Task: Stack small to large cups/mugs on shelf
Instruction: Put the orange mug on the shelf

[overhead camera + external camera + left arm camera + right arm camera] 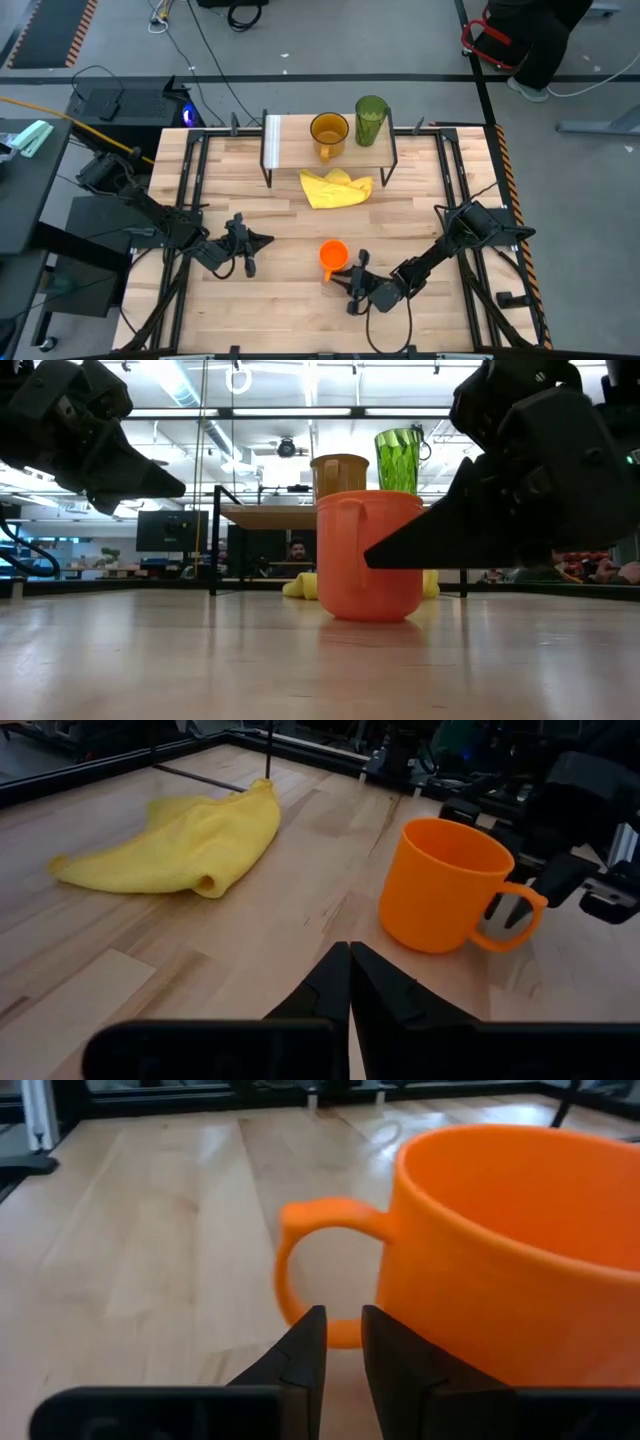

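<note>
**Hazards**
- Right gripper (342, 1320): low over the table (420, 200), tips at the lower root of the handle of the orange mug (333, 255). Fingers narrowly parted, clamped on nothing yet.
- Risk of a grip on the handle alone: likely swing or tilt of the mug on lifting, since the body hangs to one side of the fingers.
- Risk of a push instead of a grasp: a light plastic mug likely to slide or turn on smooth wood if one finger meets the handle first.
- Left gripper (262, 240): clenched and empty, about midway between the front and far edges, left of the mug and well apart from it. Little collision risk while parked.
- Risk at placement: both cups already on the shelf liable to be knocked on approach.

**Containers**
- Orange mug: upright near the middle of the table, empty.
- Shelf (295, 135): at the middle of the far edge.
- Amber mug (329, 130): upright on the shelf, empty.
- Green tumbler (371, 118): upright just beside it; contents not discernible.
- Yellow cloth (336, 187): crumpled on the table at the shelf's front side.
</note>
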Robot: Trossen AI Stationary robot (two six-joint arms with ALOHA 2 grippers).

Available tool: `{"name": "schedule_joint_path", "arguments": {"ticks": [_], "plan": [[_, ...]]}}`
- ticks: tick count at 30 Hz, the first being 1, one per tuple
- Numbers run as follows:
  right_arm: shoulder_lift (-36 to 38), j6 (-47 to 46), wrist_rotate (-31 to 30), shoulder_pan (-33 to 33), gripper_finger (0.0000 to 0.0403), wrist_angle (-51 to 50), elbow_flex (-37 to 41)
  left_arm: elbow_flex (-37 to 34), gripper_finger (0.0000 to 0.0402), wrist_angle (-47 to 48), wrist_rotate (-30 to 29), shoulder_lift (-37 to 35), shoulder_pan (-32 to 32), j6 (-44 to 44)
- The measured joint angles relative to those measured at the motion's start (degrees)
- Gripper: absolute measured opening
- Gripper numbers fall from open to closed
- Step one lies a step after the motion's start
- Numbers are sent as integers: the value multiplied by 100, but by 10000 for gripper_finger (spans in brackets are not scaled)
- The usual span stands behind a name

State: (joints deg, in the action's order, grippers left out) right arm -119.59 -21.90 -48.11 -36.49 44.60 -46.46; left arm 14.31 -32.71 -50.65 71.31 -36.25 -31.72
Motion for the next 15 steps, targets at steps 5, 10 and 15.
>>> {"name": "schedule_joint_path", "arguments": {"ticks": [5, 10, 15], "plan": [[0, 53, -310, -1, 73, 0, 0, 0, 21, 0, -2, 0, 0, -40], [2, 60, -529, -2, 73, -65, 0, 0, 24, 2, -2, 0, 0, -62], [2, -112, -809, -2, 73, -322, 0, 0, 16, 0, -2, 0, 0, -64]]}}
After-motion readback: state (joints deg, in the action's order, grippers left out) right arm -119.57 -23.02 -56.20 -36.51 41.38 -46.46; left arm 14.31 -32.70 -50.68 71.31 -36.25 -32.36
